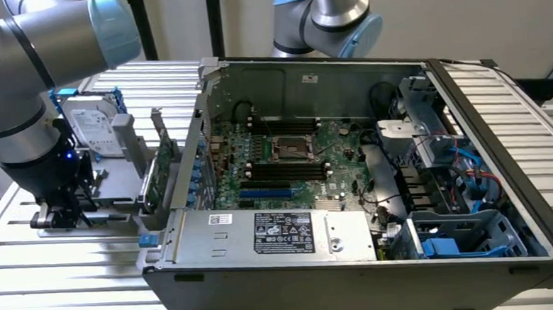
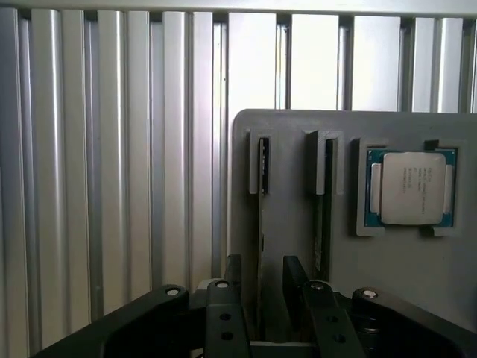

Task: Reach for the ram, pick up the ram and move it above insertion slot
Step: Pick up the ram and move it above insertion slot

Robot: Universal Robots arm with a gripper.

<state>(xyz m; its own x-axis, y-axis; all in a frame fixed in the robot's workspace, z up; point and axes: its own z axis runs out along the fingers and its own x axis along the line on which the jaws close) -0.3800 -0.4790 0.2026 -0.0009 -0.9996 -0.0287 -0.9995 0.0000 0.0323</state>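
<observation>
You see the gripper [image 2: 262,270] low over the gray holder [image 2: 298,130] on the slatted table [image 2: 112,164], at the exterior view's left of the open computer case [image 1: 359,285]. Its fingers [image 2: 232,287] are released, one on each side of the ram [image 2: 262,168], with a gap on both sides. The ram stands on edge in a slot of the holder, beside a second stick [image 2: 328,179] and a processor chip [image 2: 411,186]. The memory slots [image 1: 282,172] inside the case lie well apart, to the exterior view's right.
</observation>
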